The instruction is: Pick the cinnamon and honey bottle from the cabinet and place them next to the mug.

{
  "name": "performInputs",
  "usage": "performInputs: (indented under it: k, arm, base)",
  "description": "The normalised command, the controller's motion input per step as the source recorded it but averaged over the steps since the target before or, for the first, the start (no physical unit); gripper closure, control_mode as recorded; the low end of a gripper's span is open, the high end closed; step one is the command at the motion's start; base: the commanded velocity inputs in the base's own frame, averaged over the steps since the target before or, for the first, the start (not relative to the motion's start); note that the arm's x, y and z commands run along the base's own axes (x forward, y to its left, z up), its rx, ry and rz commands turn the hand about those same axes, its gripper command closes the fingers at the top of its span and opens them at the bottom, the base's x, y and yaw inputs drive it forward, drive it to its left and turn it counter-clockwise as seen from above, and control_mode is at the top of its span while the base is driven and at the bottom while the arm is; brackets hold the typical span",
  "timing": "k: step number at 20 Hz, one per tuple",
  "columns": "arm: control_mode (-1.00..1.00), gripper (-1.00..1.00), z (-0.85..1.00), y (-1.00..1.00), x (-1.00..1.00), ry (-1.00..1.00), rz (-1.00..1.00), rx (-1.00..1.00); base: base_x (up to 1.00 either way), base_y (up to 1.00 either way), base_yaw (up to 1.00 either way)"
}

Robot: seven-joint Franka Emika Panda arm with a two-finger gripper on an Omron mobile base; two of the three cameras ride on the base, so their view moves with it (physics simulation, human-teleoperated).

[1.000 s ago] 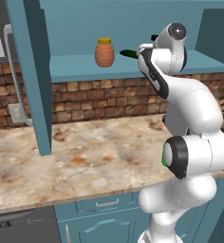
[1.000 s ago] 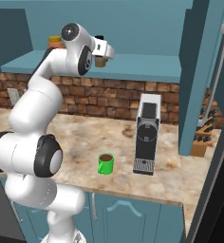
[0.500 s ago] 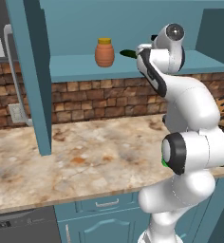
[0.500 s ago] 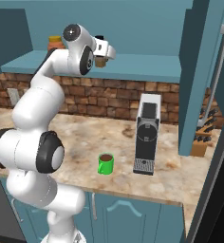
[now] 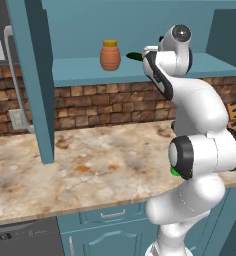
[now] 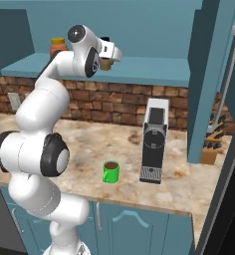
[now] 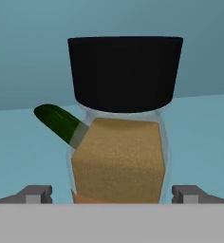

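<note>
Teal cabinet point(image 5: 140, 70) shelf | cinnamon point(image 7: 119, 142) between wide-open gripper point(image 7: 113, 194) fingers, ungripped | marbled counter point(image 5: 90, 170) below

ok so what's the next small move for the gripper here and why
Probably close the jaws. In the hand view the gripper is open, with one fingertip on each side of the cinnamon, which stands upright on the cabinet shelf, right in front of the camera. A cucumber lies behind it, out of the way.
</note>
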Motion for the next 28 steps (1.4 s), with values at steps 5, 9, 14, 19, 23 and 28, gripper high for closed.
performInputs:
  k: [5, 9, 14, 19, 23, 28]
  arm:
    - [-1.00, 1.00, 0.00, 0.00, 0.00, 0.00, 0.00, 0.00]
    - [-1.00, 1.00, 0.00, 0.00, -0.22, 0.00, 0.00, 0.00]
    - [-1.00, 1.00, -0.04, 0.00, -0.95, 0.00, 0.00, 0.00]
    - [-1.00, 1.00, -0.33, 0.08, -0.99, 0.00, -0.01, 0.00]
    - [-1.00, 1.00, -0.61, 0.18, -0.83, 0.00, -0.15, 0.00]
    - [-1.00, 1.00, -0.51, 0.17, -0.52, -0.01, -0.31, 0.01]
  base:
    - [0.00, 0.00, 0.00]
    - [0.00, 0.00, 0.00]
    - [0.00, 0.00, 0.00]
    - [0.00, 0.00, 0.00]
    - [0.00, 0.00, 0.00]
    - [0.00, 0.00, 0.00]
